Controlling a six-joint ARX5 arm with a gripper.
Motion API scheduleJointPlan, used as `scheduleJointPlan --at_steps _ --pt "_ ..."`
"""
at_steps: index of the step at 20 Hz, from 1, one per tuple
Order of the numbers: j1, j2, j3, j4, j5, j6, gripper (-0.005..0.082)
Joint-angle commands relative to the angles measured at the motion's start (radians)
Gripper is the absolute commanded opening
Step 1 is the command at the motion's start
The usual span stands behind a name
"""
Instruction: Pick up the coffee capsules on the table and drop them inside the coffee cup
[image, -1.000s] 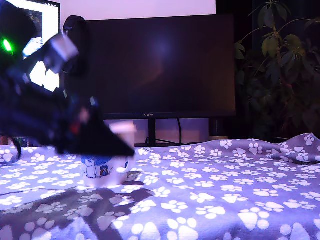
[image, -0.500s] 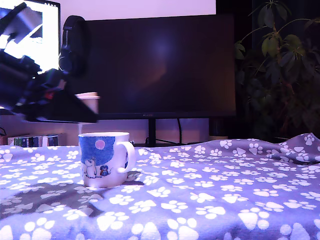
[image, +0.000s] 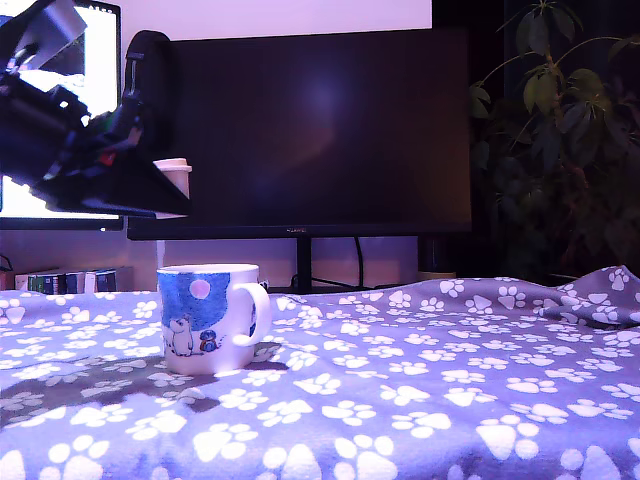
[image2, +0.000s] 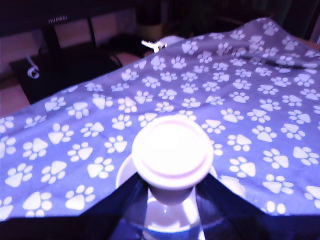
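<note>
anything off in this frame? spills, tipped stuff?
Nothing stands out. The mug stands upright on the cloth, no spill. The gripper holds the cream capsule above the mug.

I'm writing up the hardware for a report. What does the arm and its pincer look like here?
In the exterior view the arm is a black, blocky body with a pale grey block near its upper end and a small red mark by the wrist. The pincer ends in flat, black, wedge-shaped fingers that taper to a point. No cables can be made out in the dim light.
</note>
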Motion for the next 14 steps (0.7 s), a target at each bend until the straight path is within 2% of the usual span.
scheduleJointPlan --at_steps 1,9,14 --pt "-0.001 0.037 0.026 -0.019 0.001 -0.002 0.0087" --pt "-0.001 0.186 0.199 -0.222 0.005 0.007 0.0087" --pt "-0.001 0.237 0.246 -0.274 0.005 0.005 0.0087"
